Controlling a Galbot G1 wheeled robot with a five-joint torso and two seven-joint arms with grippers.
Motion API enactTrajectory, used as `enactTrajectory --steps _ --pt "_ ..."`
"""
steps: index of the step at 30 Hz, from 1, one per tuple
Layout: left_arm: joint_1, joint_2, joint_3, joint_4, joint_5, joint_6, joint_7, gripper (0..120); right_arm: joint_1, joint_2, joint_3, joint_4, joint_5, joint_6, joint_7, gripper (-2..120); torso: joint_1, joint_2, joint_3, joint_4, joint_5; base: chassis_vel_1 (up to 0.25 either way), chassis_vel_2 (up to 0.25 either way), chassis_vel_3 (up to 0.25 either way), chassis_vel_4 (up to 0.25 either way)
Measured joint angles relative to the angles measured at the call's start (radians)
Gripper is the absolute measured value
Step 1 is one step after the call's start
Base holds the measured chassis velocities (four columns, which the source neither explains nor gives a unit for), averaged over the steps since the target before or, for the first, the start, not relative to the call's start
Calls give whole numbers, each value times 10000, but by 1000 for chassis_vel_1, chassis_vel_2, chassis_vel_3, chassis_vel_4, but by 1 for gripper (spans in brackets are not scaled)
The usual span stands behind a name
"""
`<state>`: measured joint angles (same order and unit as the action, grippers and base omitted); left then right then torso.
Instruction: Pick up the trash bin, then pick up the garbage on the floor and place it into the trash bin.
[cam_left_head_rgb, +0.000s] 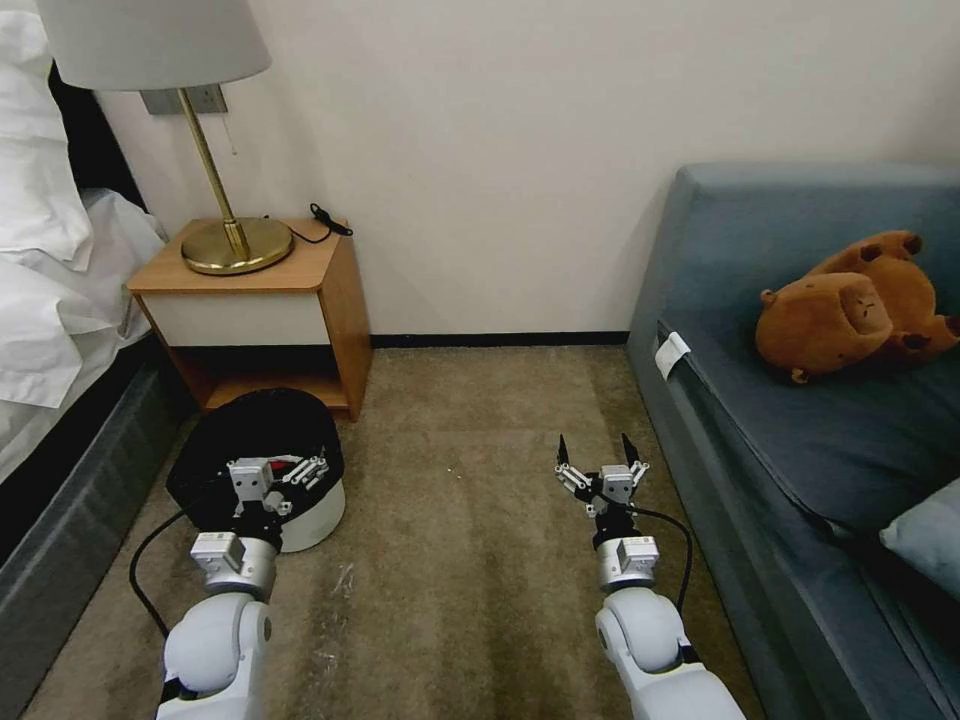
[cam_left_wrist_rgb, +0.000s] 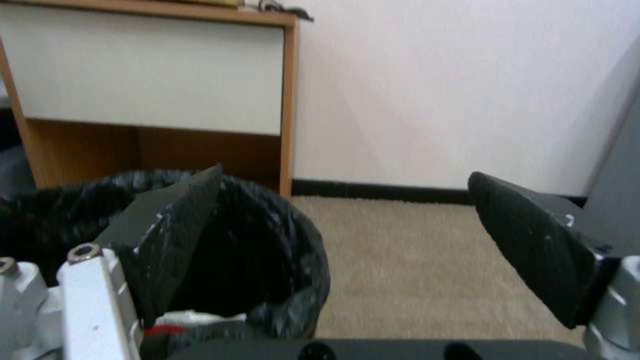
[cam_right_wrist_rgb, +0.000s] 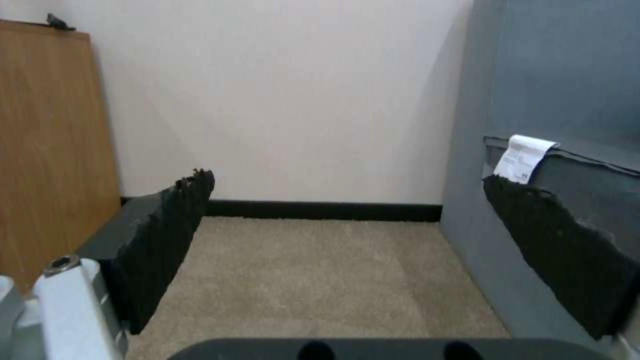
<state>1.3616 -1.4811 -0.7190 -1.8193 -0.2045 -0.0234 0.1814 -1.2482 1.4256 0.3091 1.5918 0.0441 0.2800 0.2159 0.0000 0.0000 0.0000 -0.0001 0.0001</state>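
The trash bin (cam_left_head_rgb: 316, 517) is a small white bin with a black bag (cam_left_wrist_rgb: 280, 240) over its rim, standing on the carpet in front of the nightstand. My left gripper (cam_left_head_rgb: 287, 466) hovers at the bin's mouth, open. In the left wrist view one finger (cam_left_wrist_rgb: 175, 235) is over the bag's opening and the other finger (cam_left_wrist_rgb: 533, 245) is out over the carpet, with the rim between them. A red and white piece of garbage (cam_left_wrist_rgb: 167, 327) lies inside the bin. My right gripper (cam_left_head_rgb: 598, 456) is open over bare carpet beside the sofa, its fingers (cam_right_wrist_rgb: 167, 240) holding nothing.
A wooden nightstand (cam_left_head_rgb: 260, 300) with a brass lamp (cam_left_head_rgb: 232, 240) stands behind the bin, and a bed (cam_left_head_rgb: 50, 300) runs along the left. A grey sofa (cam_left_head_rgb: 800, 400) with a brown plush toy (cam_left_head_rgb: 850, 310) borders the right. Tan carpet (cam_left_head_rgb: 470, 500) stretches to the wall.
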Motion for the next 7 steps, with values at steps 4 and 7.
enactTrajectory --steps 4,7 --pt "19 87 61 190 -3 -38 -188 99 -18 29 1 -13 -12 8 0 100 0 0 0 1 -1 0 0 0 0" --pt "11 95 86 281 4 -81 -316 99 -21 43 2 -14 -22 9 1 100 0 0 0 1 -1 0 0 0 0"
